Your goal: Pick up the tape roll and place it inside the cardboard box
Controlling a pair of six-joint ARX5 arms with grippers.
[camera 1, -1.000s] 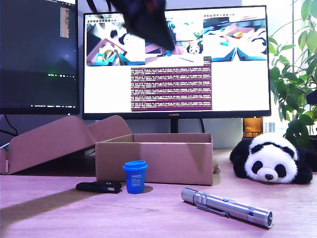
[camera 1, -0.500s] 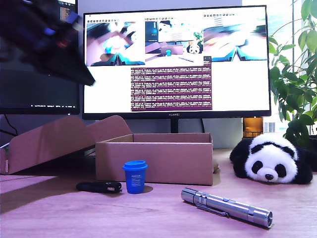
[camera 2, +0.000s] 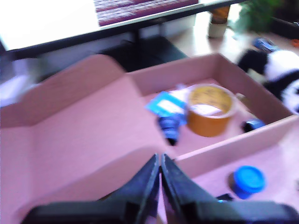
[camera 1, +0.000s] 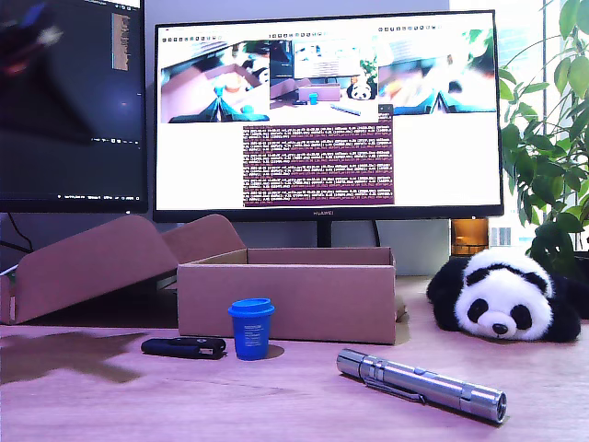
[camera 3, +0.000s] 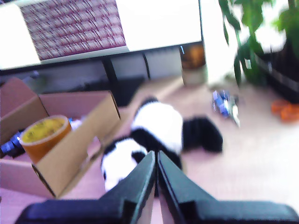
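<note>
**Tape roll sits inside the box**

You'll find the tape roll [camera 2: 210, 110] standing on its flat end within the cardboard box [camera 2: 261, 100], core opening facing up. My first gripper [camera 2: 160, 161] and my second gripper [camera 3: 155, 158] are both pressed together, empty.

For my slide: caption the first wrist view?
My first gripper, shut and empty, above the box holding the tape roll.
</note>
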